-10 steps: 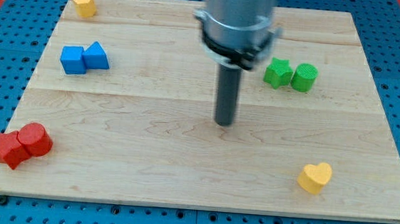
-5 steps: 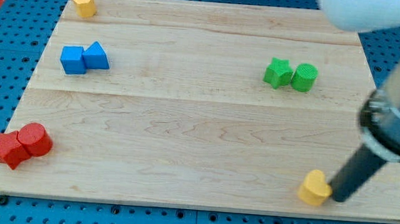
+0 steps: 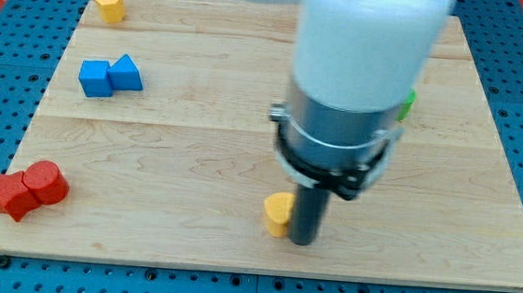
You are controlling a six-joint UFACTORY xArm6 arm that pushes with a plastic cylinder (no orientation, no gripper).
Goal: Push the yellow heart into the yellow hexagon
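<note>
The yellow heart [image 3: 278,212] lies near the view's bottom, a little right of the middle. My tip [image 3: 303,241] stands right against the heart's right side. The yellow hexagon [image 3: 110,6] sits at the board's top left corner, far from the heart. The arm's grey and white body [image 3: 355,88] fills the view's upper middle and hides the board behind it.
A blue cube [image 3: 95,78] and a blue triangular block [image 3: 126,72] touch at the left. A red star-like block [image 3: 11,194] and a red cylinder [image 3: 45,182] sit at the bottom left. A green block [image 3: 406,104] peeks out behind the arm.
My tip went to the bottom right, met the yellow heart's right side, and has pushed the heart leftward along the view's bottom. The other blocks have not moved.
</note>
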